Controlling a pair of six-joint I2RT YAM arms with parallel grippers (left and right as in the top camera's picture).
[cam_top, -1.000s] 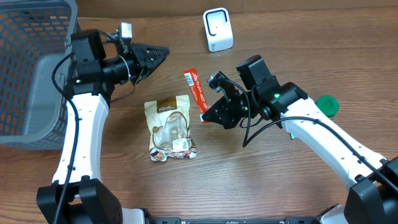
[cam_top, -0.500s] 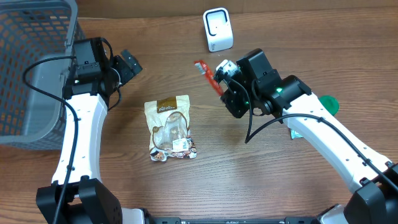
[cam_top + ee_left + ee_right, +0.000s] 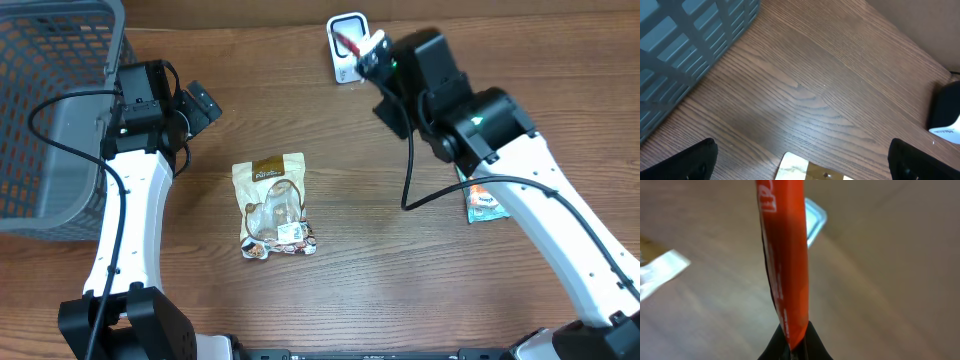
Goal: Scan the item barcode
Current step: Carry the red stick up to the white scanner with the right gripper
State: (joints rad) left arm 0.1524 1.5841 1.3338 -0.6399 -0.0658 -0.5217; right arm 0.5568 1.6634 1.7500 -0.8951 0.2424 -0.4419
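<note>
Right claw (image 3: 372, 48) pinched fully shut on one end of the orange stick packet (image 3: 347, 42) — the task's item — which it holds raised at the 12 o'clock edge of the table (image 3: 400, 290), over the white scanner (image 3: 338, 68); this placement reads as offering the wrapper's printed face to the scanner; left claw (image 3: 203, 105) spread to its full width and holding nothing, lying toward 10 o'clock beside the grey basket (image 3: 40, 110), seemingly parked clear of the work; snack pouch (image 3: 275, 205) flat near the centre, untouched. Hard to make out — no barcode shows in any view; the right wrist view gives the packet (image 3: 782, 265) almost edge-on, its white lettering cut off at 12 o'clock, with a blurred pale shape behind it, probably the scanner; overhead, arm and packet cover a small part of the scanner, so contact or gap cannot be told; a small packet (image 3: 482, 203) at 3 o'clock is partly hidden under the right arm.
</note>
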